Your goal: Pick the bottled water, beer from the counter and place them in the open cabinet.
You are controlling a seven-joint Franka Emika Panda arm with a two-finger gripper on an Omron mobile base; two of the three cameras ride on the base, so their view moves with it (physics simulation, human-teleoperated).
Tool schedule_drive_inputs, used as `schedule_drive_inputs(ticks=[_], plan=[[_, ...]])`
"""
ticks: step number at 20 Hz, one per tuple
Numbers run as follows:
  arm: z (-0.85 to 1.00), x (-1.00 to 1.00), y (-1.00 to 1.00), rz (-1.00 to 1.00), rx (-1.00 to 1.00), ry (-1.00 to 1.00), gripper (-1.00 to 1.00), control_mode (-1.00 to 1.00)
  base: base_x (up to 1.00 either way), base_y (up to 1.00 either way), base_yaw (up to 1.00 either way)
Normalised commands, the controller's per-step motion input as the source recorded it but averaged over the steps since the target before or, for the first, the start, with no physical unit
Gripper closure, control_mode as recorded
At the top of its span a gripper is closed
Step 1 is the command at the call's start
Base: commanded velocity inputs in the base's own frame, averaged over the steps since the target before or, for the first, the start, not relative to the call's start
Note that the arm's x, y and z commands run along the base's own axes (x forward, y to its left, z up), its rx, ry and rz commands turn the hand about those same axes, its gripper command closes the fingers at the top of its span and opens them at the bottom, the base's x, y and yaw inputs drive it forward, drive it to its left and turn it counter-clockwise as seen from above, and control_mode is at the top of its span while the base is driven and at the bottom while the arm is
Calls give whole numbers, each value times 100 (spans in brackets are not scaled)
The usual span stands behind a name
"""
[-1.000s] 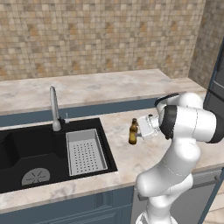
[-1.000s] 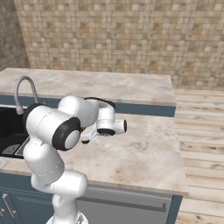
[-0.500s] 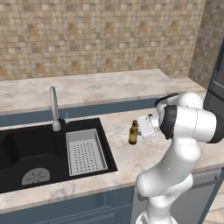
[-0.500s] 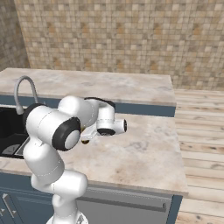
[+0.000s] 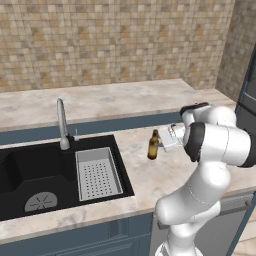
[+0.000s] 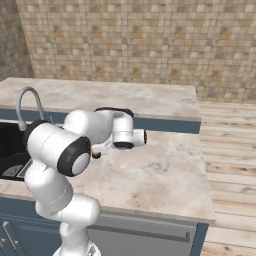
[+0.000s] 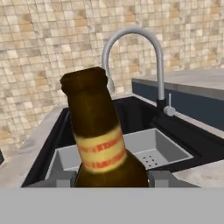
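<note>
Here the small brown amber glass beer bottle (image 5: 153,145) is held upright slightly above the beige-pink marbled stone table (image 5: 165,172), just right of the inset black sink (image 5: 30,170) and its grey perforated drain tray (image 5: 97,173). The white arm's jaws (image 5: 161,143) are clamped on the bottle from its right side. In the hand view the bottle (image 7: 103,144) rises close between the grey finger tips (image 7: 162,178), its yellowish label banded in red, with the curved silver faucet (image 7: 148,57) behind it.
</note>
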Motion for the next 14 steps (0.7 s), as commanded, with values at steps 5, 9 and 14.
schedule_drive_inputs(ticks=[5,9,14], plan=[[57,-6,0,0,4,1,100,-100,0,0,0],[68,-45,0,0,1,1,100,-100,0,0,0],[91,-80,0,0,0,0,100,-100,0,0,0]])
